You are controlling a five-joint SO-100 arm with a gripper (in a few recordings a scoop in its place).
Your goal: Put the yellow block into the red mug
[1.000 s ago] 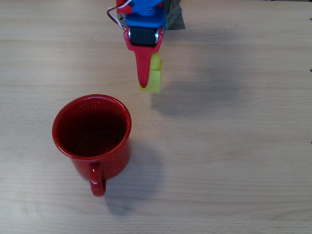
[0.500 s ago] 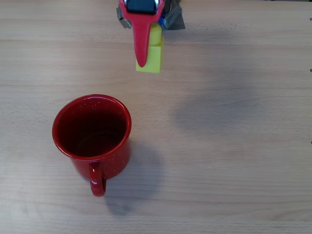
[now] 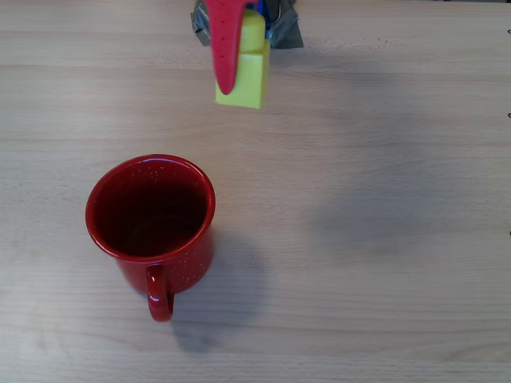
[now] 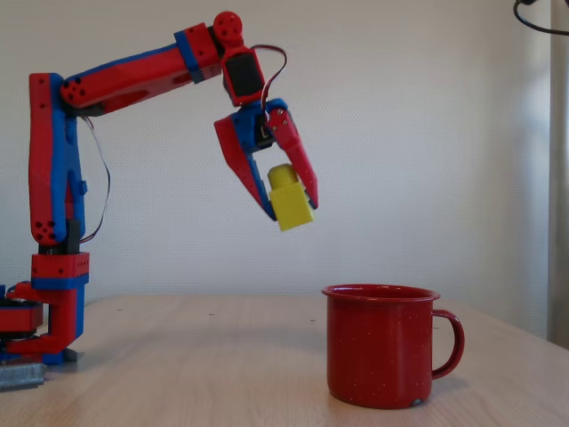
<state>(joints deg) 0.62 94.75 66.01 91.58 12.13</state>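
Yellow plastic marks the task's thing: the yellow block (image 4: pixel 290 204), a small cube-shaped brick with one round stud, hangs tilted in the upper centre of the fixed view, pinched between the two jaws of the gripper (image 4: pixel 290 207), which are closed onto its sides and hold nothing else. In the overhead view the block (image 3: pixel 243 73) sits at the top edge of the frame, partly behind one red jaw, and has risen compared with a second ago: it looks larger and has shifted toward the top of the frame, while its shadow on the surface (image 3: pixel 383 144) has slid away to the right. That lift probably gives it clearance over the rim of the red mug (image 4: pixel 380 345), so the carry across appears to be the step in hand. The mug (image 3: pixel 151 217) stands upright at lower left of the overhead view, unmoved, handle toward the bottom edge, its dark inside empty. Block and mug are well apart; the block is not yet above the opening.
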